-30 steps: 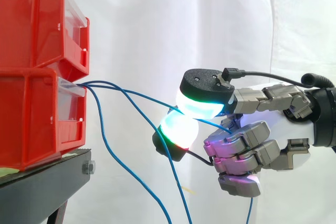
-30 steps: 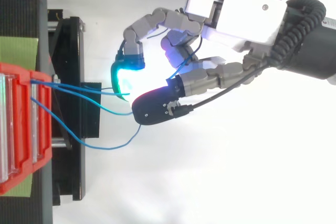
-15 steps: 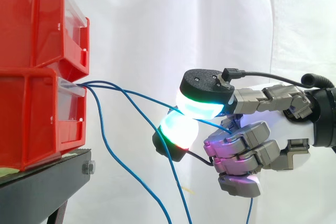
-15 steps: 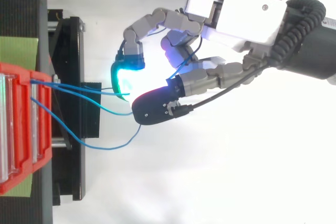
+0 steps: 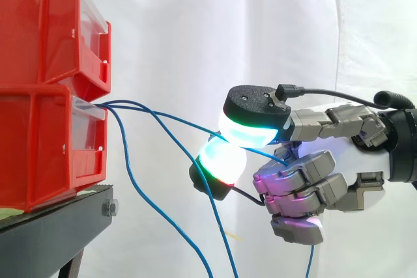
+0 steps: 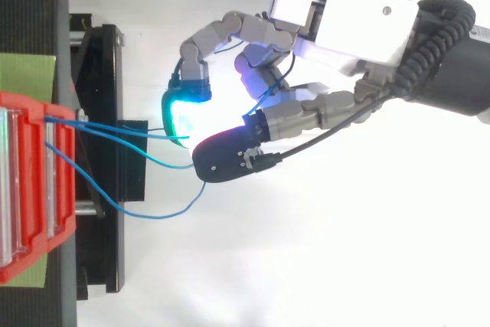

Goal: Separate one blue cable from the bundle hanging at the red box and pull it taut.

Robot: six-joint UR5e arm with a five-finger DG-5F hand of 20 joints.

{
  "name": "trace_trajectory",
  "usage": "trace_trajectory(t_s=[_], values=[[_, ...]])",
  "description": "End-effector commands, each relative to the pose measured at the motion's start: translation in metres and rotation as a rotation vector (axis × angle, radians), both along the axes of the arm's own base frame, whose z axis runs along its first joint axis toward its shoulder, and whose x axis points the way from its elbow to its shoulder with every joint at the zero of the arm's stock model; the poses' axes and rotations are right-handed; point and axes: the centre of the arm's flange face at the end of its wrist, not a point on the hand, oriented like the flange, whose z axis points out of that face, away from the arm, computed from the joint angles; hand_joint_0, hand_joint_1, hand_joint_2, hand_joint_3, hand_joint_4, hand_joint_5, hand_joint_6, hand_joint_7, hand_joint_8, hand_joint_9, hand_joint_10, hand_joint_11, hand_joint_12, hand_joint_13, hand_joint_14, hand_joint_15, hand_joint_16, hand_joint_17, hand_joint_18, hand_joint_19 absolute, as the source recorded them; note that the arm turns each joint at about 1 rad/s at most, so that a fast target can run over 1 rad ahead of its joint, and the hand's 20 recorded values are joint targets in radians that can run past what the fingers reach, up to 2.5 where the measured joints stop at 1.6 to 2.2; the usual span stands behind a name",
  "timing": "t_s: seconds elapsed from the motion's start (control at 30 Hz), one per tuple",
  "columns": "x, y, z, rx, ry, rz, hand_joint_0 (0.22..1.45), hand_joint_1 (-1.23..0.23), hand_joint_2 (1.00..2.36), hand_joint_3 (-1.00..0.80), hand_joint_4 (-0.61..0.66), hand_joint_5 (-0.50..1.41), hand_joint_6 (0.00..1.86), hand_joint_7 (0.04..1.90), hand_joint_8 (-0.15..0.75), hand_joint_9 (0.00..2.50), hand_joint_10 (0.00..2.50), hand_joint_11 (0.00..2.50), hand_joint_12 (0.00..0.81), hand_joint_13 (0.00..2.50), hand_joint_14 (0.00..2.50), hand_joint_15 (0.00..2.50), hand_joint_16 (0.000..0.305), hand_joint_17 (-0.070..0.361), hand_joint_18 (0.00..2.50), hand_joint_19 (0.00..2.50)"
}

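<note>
Hand (image 5: 355, 154) at 3 o'clock has one thin blue cable (image 5: 176, 119) pinched, sagging a bit from the red bin (image 5: 39, 141) at 9 o'clock.

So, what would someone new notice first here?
The hand at the right, its fingers glowing cyan and green as they pinch one blue cable. Then the stacked red bins at the left, where that cable comes out along with the looser cables, which hang down.
</note>
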Motion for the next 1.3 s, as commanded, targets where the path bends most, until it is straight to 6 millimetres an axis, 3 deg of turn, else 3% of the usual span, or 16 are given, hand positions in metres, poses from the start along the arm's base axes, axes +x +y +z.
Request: trace_trajectory(t_s=[0.0, 1.27], values=[[0.0001, 0.0, -0.0005, 0.0, 0.001, 0.0, 0.69, -0.69, 1.01, -0.07, -0.06, -0.17, 0.97, 1.15, 0.354, 0.82, 1.99, 1.01, 0.405, 0.86, 1.81, 1.04, 0.051, 0.115, 1.15, 1.4], [0.0001, 0.0, -0.0005, 0.0, 0.001, 0.0, 0.69, -0.69, 1.01, -0.07, -0.06, -0.17, 0.97, 1.15, 0.353, 0.81, 2.0, 1.01, 0.406, 0.87, 1.8, 1.04, 0.051, 0.114, 1.14, 1.4]])
